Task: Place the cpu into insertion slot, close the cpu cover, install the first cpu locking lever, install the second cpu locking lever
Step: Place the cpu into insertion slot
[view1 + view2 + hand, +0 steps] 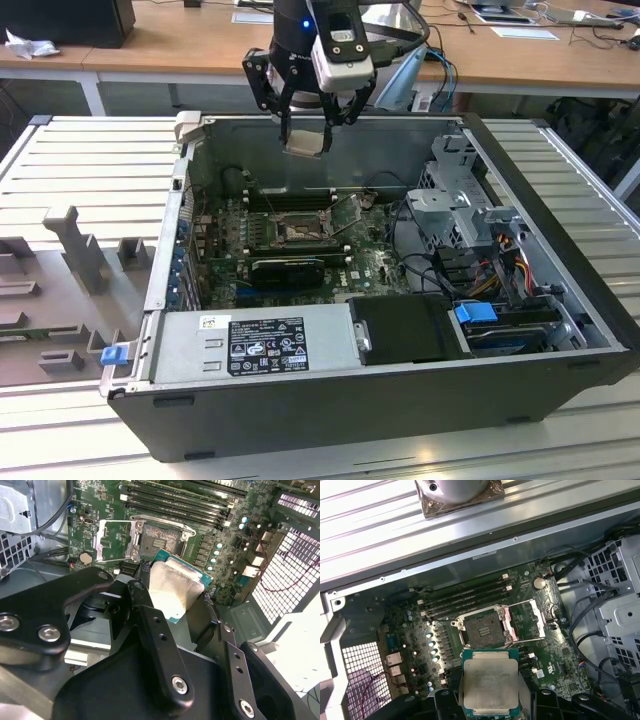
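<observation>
Two fingers [150,617] of gripper [306,135] clamp cpu [489,682] by opp. edges, well above insertion slot [482,630]; cpu cover [527,622] open.

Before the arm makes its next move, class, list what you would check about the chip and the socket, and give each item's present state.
1. Chip gripped: ok. The gripper is shut on the chip, a finger on each side.
2. Cover out of the way: ok. The cover lies swung open beside the socket.
3. Socket free: ok. Nothing lies in it in both wrist views.
4. Chip down at the socket: not ok. It hangs above the computer case.
5. Chip's corners matched to the socket: cannot tell.
</observation>
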Motion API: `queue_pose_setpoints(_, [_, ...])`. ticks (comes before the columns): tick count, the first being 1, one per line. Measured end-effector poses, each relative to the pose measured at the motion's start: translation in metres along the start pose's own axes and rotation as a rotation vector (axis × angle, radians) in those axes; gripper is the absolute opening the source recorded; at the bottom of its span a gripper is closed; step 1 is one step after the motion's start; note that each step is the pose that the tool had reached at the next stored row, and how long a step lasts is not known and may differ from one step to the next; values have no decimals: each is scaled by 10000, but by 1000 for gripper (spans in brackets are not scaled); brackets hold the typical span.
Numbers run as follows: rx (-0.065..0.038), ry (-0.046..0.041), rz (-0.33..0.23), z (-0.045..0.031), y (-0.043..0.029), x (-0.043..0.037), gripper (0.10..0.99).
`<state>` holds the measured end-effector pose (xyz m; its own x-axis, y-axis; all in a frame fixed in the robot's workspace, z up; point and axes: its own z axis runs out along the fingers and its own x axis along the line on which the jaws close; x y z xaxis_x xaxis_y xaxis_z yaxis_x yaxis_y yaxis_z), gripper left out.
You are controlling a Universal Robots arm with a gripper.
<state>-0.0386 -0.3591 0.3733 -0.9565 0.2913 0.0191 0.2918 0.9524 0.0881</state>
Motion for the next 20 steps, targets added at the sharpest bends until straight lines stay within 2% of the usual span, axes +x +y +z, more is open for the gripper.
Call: queue_pose_setpoints(20, [-7, -24, 272, 25, -2, 0, 533])
